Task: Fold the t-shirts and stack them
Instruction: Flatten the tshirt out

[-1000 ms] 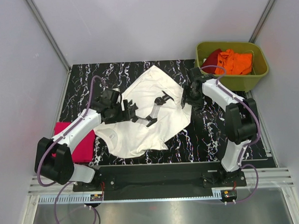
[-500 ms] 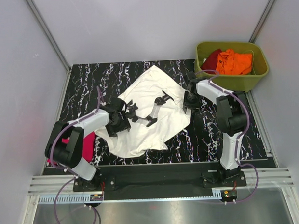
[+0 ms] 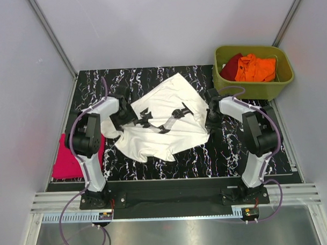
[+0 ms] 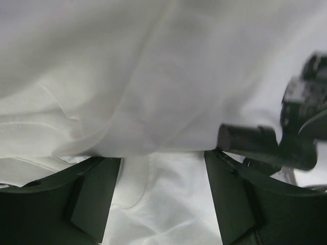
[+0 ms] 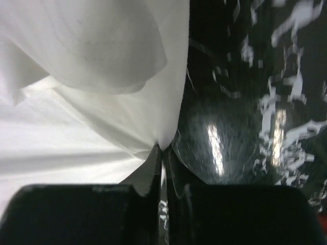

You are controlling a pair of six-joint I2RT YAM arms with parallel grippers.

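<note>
- Shirt point(image 3: 169, 125) has shifted and bunched, now lying at centre.
- Right gripper point(image 5: 162, 153) is pinched shut on its 3 o'clock edge.
- Left gripper point(image 4: 163, 171) gapes at 9 o'clock, probably over a hem: close it, then pull taut.

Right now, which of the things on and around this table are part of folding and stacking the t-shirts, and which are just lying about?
Part of the job:
- white t-shirt, spread on the table
- magenta-pink t-shirt, folded at the left edge
- orange t-shirt, in the tub
- dark red garment, in the tub

Just lying about:
- olive-green plastic tub
- black marbled table
</note>
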